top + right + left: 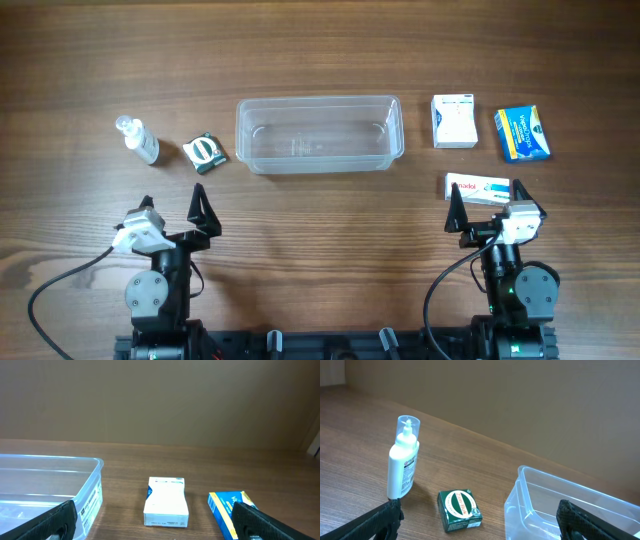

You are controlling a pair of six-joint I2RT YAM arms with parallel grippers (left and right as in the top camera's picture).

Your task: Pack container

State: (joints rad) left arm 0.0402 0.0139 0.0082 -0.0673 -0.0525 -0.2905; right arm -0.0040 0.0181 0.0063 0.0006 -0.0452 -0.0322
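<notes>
Packing not yet begun: the left end effector [172, 198] and right end effector [487, 192] are held wide open, empty. The container [318, 135] is placed ahead, between them, judged reachable by either.

Viewed from overhead, the open-topped container [320, 135] stood mid-table, its walls the chief barrier. Bare tabletop [320, 235] ran between it and both my arms. Ahead of my left gripper [172, 196], fingers spread, an upright spray bottle [137, 139] and a green box [205, 150] left a gap between them. A red-and-white box [478, 188] lay at my wide-spread right gripper [487, 200]; beyond, a lane separated a white box [454, 121] and a blue box [522, 133].
</notes>
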